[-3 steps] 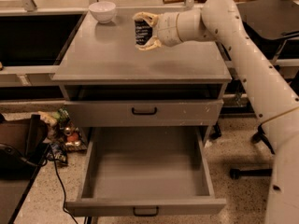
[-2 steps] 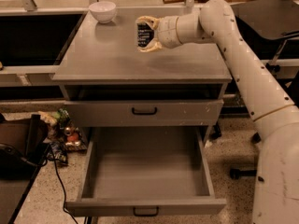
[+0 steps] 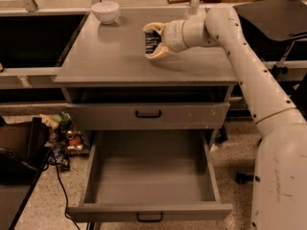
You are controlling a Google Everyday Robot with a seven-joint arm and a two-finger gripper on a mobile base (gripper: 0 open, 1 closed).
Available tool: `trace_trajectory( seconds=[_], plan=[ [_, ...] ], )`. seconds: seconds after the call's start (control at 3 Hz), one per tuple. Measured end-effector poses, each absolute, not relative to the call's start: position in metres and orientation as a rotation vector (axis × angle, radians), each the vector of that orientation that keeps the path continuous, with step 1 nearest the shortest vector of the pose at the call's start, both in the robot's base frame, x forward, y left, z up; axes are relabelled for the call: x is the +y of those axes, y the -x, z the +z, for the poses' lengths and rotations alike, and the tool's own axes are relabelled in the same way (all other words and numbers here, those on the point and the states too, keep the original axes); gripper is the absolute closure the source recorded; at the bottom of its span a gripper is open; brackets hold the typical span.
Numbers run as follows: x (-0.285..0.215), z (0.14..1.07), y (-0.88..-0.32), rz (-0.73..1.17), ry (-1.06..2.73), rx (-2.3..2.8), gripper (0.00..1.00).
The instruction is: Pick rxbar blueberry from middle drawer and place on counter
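My gripper (image 3: 154, 42) reaches in from the right over the middle of the counter (image 3: 105, 56). It is opening around the rxbar blueberry (image 3: 151, 41), a dark bar with white lettering upright between the pale fingers (image 3: 158, 54), just above or touching the counter top. The middle drawer (image 3: 96, 176) is pulled wide open below, its grey floor bare, with a black pull handle (image 3: 149, 218) on its front.
A white bowl (image 3: 105, 11) stands at the counter's back left. The drawer above (image 3: 192, 116) is shut. A dark bag and clutter (image 3: 29, 147) lie on the floor at left, and a black chair (image 3: 278, 13) is at the back right.
My gripper has come down toward the counter top with the bar in it and shifted slightly right. The drawers and bowl have not moved.
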State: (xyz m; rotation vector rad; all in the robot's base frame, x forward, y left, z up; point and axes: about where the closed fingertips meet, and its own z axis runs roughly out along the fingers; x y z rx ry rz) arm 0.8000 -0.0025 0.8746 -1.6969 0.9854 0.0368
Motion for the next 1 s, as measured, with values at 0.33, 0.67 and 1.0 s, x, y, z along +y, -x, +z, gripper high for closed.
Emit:
trace_trajectory(
  seconds=[0.33,0.67,1.0],
  plan=[
    [-0.0048,0.8705,-0.8030,0.046,1.691,0.999,0.11],
    [-0.0064,0.8707,-0.8034,0.046,1.687,1.000,0.00],
    [-0.0145,0.8778,-0.8027,0.036,1.659,0.994,0.00]
  ],
)
